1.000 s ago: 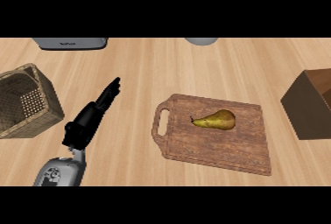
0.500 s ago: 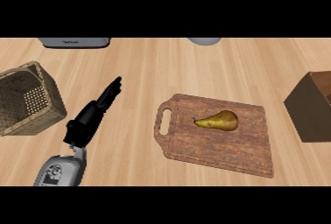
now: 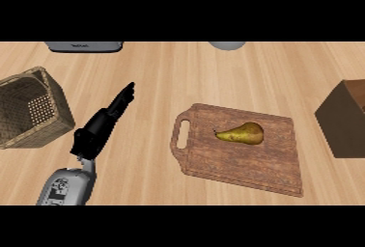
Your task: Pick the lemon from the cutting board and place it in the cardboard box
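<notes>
Our black left hand (image 3: 100, 126) stays released, fingers straight, unmoved since before. To its right the yellow-brown pear-shaped fruit (image 3: 241, 133) still lies on the brown wooden cutting board (image 3: 242, 164), well apart from the brown cardboard box (image 3: 349, 120).

cardboard box (image 3: 346, 118) — cut by right edge | basket (image 3: 28, 116) — left edge
</notes>
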### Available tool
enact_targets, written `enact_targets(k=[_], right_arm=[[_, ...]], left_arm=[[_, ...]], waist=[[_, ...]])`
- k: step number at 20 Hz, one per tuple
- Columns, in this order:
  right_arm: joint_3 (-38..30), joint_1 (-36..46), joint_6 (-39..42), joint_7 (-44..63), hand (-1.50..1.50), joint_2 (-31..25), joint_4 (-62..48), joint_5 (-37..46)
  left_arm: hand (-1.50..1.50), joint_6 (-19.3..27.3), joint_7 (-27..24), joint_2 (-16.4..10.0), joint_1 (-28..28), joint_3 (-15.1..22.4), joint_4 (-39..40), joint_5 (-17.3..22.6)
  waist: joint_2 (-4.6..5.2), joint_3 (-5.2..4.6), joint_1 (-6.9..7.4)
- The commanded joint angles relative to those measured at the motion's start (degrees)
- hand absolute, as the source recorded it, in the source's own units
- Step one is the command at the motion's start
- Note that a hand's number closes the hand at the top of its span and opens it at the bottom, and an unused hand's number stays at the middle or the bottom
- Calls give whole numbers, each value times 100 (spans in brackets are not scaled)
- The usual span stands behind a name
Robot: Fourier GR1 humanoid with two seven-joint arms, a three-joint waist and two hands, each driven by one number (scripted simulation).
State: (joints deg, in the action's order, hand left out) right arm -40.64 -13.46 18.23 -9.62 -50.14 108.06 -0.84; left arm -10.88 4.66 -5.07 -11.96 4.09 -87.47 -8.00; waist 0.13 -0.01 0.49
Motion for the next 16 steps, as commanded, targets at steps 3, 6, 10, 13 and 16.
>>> enact_targets(k=[3, 6, 10, 13, 16], right_arm=[[1061, 1146, -560, 656, 150, -43, -274, 977], [1329, 1634, -606, -163, 150, -246, -1587, 1503], [1945, 1813, -1038, -702, 150, 161, -2296, 2316], [2473, 2493, -1298, -342, 150, 390, -2650, 2759], [2461, 2507, -1172, -758, 150, 574, -3582, 2668]], left_arm=[[0, 73, 113, 94, -168, 9, -34, -73], [0, -75, 64, 74, 206, 69, -206, 23], [0, 91, -7, 201, -156, 98, 136, -166], [0, -223, 49, -33, 257, -1, -326, 81], [0, -117, -131, -3, 278, -37, -153, 3]], waist=[[2, 0, 26], [6, 3, 79], [17, 6, 46], [8, 3, 85], [16, 5, 76]])
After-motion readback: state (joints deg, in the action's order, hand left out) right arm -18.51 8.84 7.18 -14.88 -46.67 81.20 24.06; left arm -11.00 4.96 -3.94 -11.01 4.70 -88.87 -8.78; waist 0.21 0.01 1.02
